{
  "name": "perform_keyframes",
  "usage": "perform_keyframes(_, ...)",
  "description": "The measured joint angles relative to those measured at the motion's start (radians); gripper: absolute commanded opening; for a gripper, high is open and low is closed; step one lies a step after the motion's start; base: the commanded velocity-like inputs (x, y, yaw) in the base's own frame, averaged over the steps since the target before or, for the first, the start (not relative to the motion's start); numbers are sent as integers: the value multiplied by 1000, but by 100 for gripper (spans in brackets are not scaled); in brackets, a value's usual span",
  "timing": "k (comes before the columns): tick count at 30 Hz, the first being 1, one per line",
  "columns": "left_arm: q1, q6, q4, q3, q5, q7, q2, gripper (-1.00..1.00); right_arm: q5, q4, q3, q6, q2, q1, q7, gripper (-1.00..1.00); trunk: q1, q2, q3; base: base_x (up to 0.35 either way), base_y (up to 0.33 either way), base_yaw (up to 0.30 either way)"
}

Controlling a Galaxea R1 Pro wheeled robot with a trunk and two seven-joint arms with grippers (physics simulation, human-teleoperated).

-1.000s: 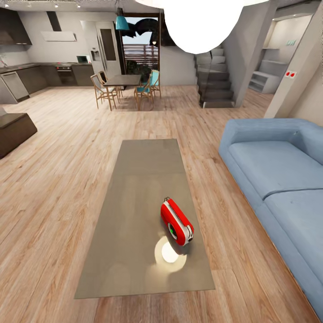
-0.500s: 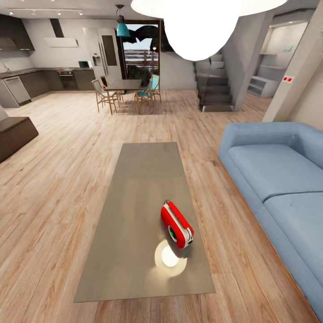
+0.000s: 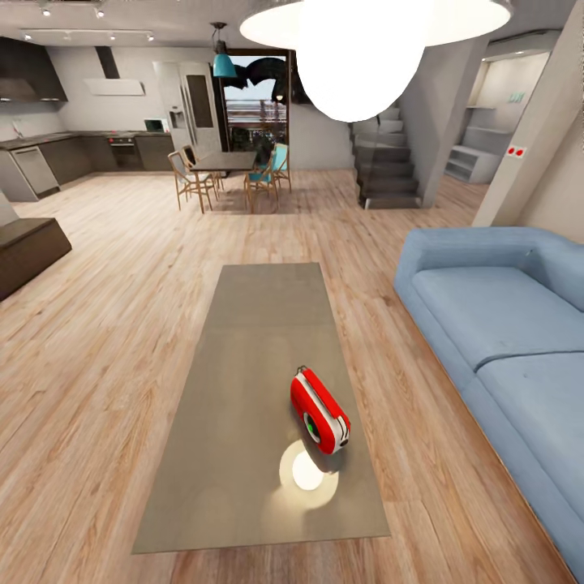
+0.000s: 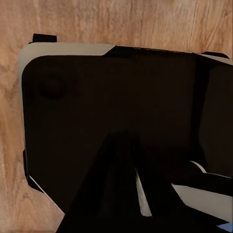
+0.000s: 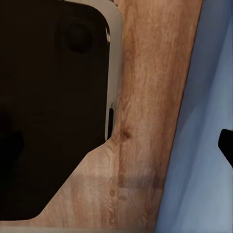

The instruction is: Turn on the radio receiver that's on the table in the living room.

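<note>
the small rounded red radio with white sides (image 3: pixel 319 410) sat near the long glossy taupe desk's (image 3: pixel 259 324) close end, reachable, though i couldn't tell either end effector's opening.

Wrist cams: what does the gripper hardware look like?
Left gripper: matte black, tapering to a wedge, with a pale grey strip along one edge. Right gripper: a black angular tip at the frame edge. No cables or markings discernible.

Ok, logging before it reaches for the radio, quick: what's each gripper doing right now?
Left gripper: cannot be told, the wrist view is too dark.
Right gripper: cannot be told, its fingers aren't distinguishable.
</note>
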Motion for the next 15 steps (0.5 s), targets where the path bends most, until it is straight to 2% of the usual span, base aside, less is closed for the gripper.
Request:
perform_keyframes(5,1,1,0,0,0,191,-37,-100,0,0,-1,0,0,0,0,100,0,0,8,0,0,0)
perform_keyframes(7,1,0,0,0,0,246,-51,-100,0,0,-1,0,0,0,0,100,0,0,11,0,0,0)
perform_keyframes(15,2,1,0,1,0,294,-60,-100,-1,0,-1,0,0,0,0,100,0,0,24,0,0,0)
